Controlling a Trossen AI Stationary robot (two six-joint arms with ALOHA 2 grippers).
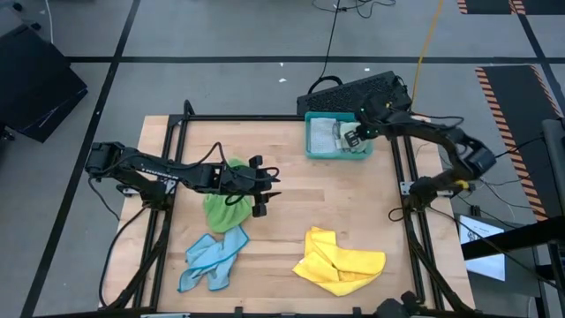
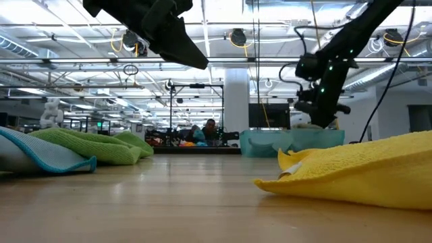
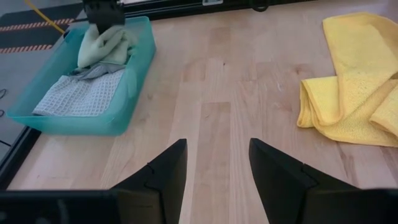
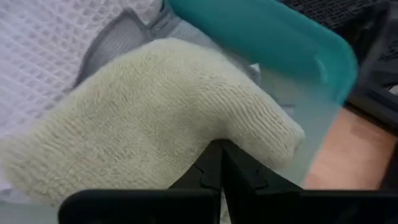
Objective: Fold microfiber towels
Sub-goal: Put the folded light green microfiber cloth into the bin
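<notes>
From where I stand, six towels are in sight. Three lie loose on the wooden table (image 1: pixel 291 185): one bright green towel (image 1: pixel 225 205) bunched near the middle-left, one light blue towel (image 1: pixel 212 259) crumpled just in front of it toward the near-left corner, their edges touching or very nearly so, and one yellow towel (image 1: pixel 339 261) in a rumpled heap toward the near-right. The other three sit in the single teal tray (image 1: pixel 311 141) at the far edge of the table: one whitish towel (image 3: pixel 78 96) with a waffle-like weave lying flat on the tray's floor, one darker grey towel, and one pale green towel (image 4: pixel 149 118) mounded on top of it toward the tray's right end.

There are two arms. The left gripper (image 1: pixel 265 187) hangs above the table just beside the bright green towel, toward the table's centre, its two fingers (image 3: pixel 165 171) standing apart with bare wood showing between them and nothing held. The right gripper (image 1: pixel 355 134) reaches down into the tray, and its fingers are pressed together at the edge of the pale green towel; the fingertips meet right against the fabric, though I cannot tell whether any cloth is pinched between them.

A large black case-like thing with a handle lies just behind the tray. Far off in the room beyond the table, one person (image 2: pixel 210 128) sits.
</notes>
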